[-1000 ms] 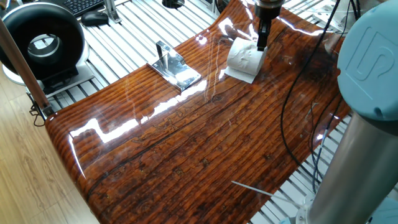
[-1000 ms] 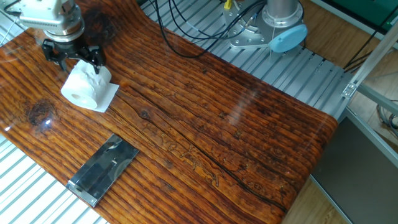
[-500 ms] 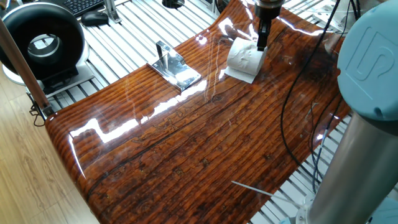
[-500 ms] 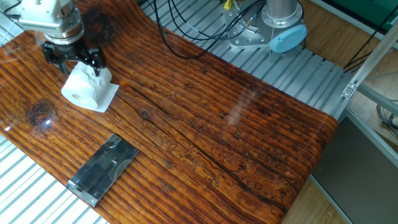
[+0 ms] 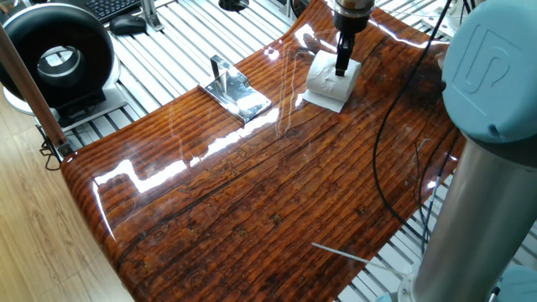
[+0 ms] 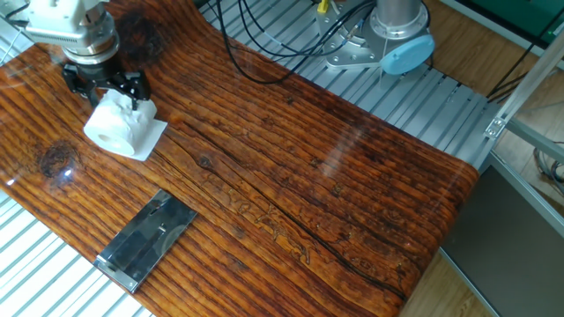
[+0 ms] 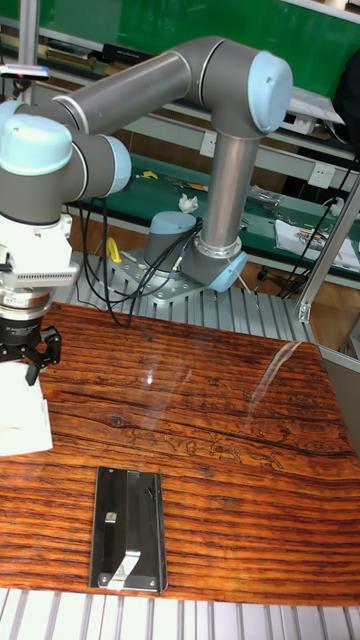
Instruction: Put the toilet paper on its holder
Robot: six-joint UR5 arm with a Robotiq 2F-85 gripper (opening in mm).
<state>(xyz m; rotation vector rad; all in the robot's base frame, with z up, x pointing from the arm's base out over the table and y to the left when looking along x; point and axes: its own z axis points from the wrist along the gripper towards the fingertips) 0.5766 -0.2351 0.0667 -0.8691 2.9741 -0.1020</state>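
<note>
The toilet paper (image 6: 113, 126) is a small white roll lying on its side on a loose sheet, at the wooden table's far left corner; it also shows in the one fixed view (image 5: 327, 81) and at the tall fixed view's left edge (image 7: 20, 415). My gripper (image 6: 109, 93) hangs directly over it, open, its black fingers (image 6: 135, 88) spread to either side of the roll's top. In the one fixed view the gripper (image 5: 342, 65) is seen edge-on against the roll. The holder (image 6: 147, 238), a shiny chrome plate with a short bent bar (image 5: 221, 67), stands apart near the table edge (image 7: 128, 528).
A large black ring-shaped device (image 5: 54, 52) stands off the table on the slatted metal frame, with a keyboard and mouse (image 5: 127, 25) behind it. Black cables (image 6: 264, 53) run to the arm's base (image 6: 388, 48). The wood top curves down at its ends.
The gripper has shifted slightly sideways over the roll and sits a little lower. The toilet paper and its sheet have been nudged a small way with it.
</note>
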